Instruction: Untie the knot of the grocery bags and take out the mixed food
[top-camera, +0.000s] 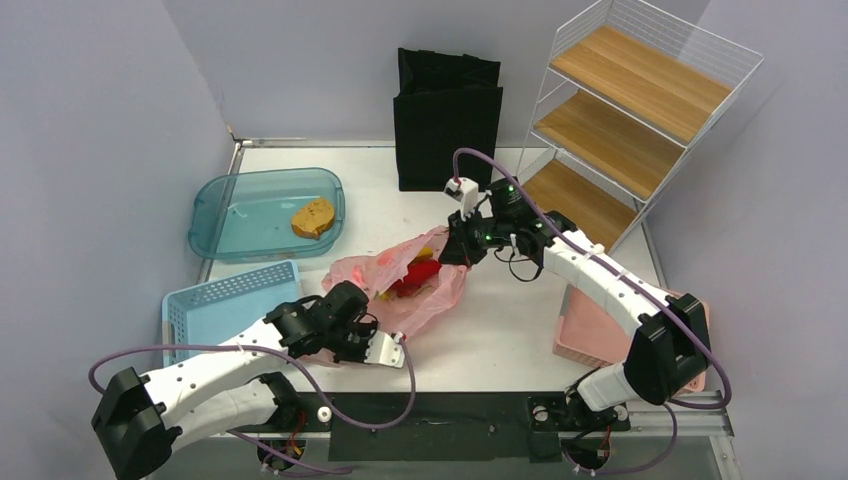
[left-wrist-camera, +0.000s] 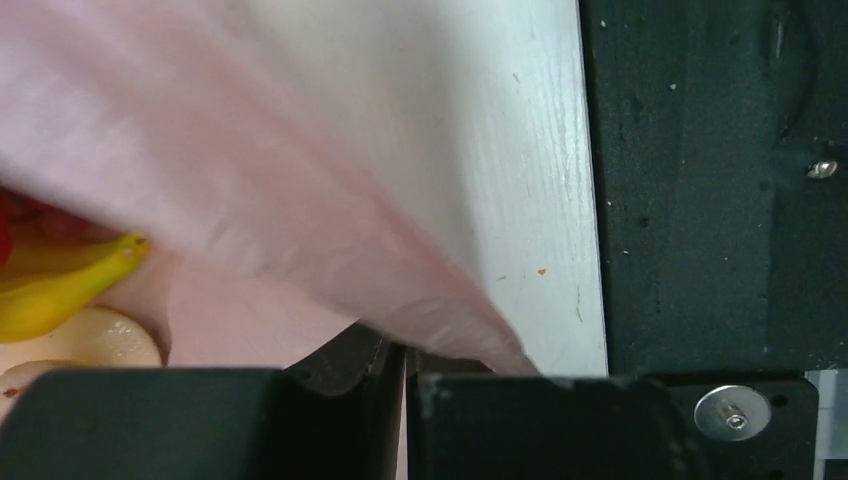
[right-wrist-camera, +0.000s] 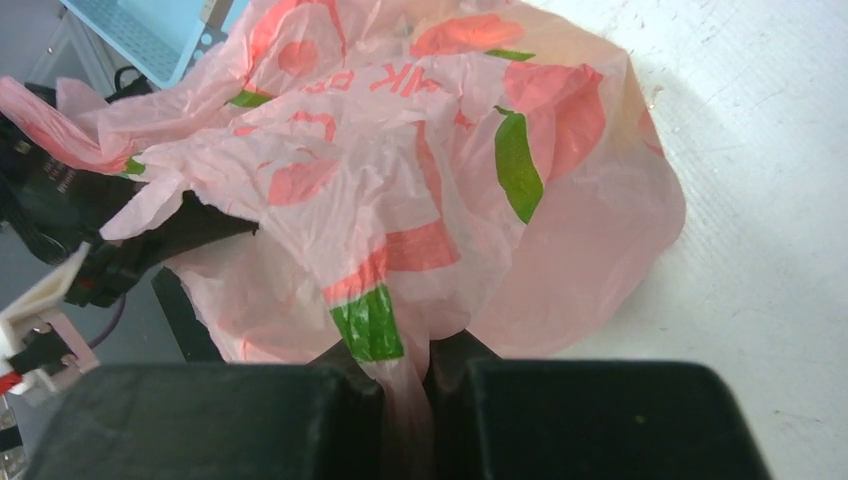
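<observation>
One pink grocery bag (top-camera: 400, 285) lies at the table's middle, its mouth stretched open between my two grippers. No knot shows. Inside I see red food (top-camera: 418, 276) and something yellow (top-camera: 425, 250). My left gripper (top-camera: 352, 330) is shut on the bag's near edge; in the left wrist view the pink plastic (left-wrist-camera: 300, 180) runs into the closed jaws (left-wrist-camera: 405, 370), with a yellow banana (left-wrist-camera: 60, 295) and a beige mushroom (left-wrist-camera: 95, 343) under it. My right gripper (top-camera: 455, 245) is shut on the bag's far edge; its view shows a bunched strip of printed plastic (right-wrist-camera: 370, 320) pinched at the gripper (right-wrist-camera: 405, 390).
A teal tub (top-camera: 230, 215) holding a bread slice (top-camera: 313, 217) sits at the back left, and a blue basket (top-camera: 225, 300) is next to my left arm. A black tote (top-camera: 447, 120) stands at the back, a wire shelf (top-camera: 620, 110) at the right, and a pink tray (top-camera: 590, 330) under my right arm.
</observation>
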